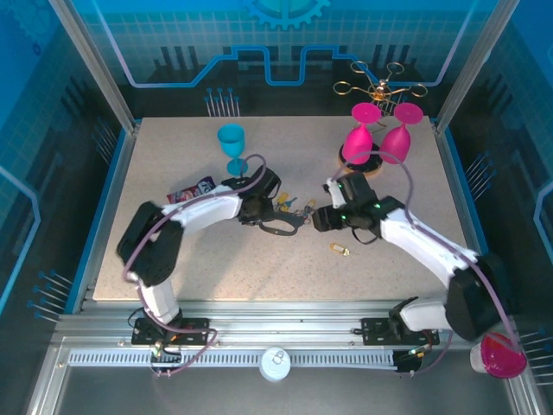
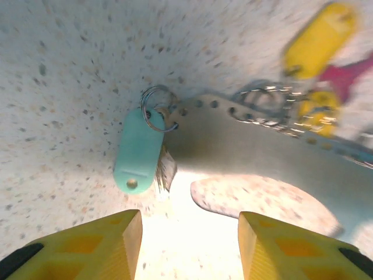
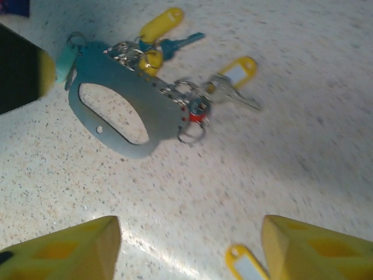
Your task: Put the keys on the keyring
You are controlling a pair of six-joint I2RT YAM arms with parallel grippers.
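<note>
A: Counts, quick.
B: One keyring (image 3: 119, 114), a grey perforated strap loop. It lies flat on the speckled table (image 1: 259, 268), between the two grippers. Keys (image 3: 152, 58) fan off its far edge: three yellow tags, one teal tag (image 2: 138, 150), one blue-headed key (image 3: 182, 41), one silver blade beside the white-labelled yellow tag (image 3: 239, 70), and one small red bit. One loose yellow tag (image 1: 340, 250) lies apart from the cluster, nearer the right arm.
A: Other stuff?
B: One blue goblet (image 1: 232, 143), two pink goblets (image 1: 359, 138), one gold wire rack (image 1: 380, 86) at the back right of the table, and one snack wrapper (image 1: 192, 192) by the left arm.
A: Hard to read?
B: The left wrist view is blurred on its right side, so the tags smear together and I can't count blades there. In the right wrist view the bottom edge cuts off the loose tag, and I can't tell what's on it. From overhead the cluster is too small to split.
A: Arms?
B: Both reach inward and low, wrists bent toward the keyring. The left gripper (image 2: 189, 245) sits at the teal-tag end, fingers spread, nothing between them. The right gripper (image 3: 189, 251) is near the opposite side, also spread, with bare table between its fingers. Neither is touching the strap.
</note>
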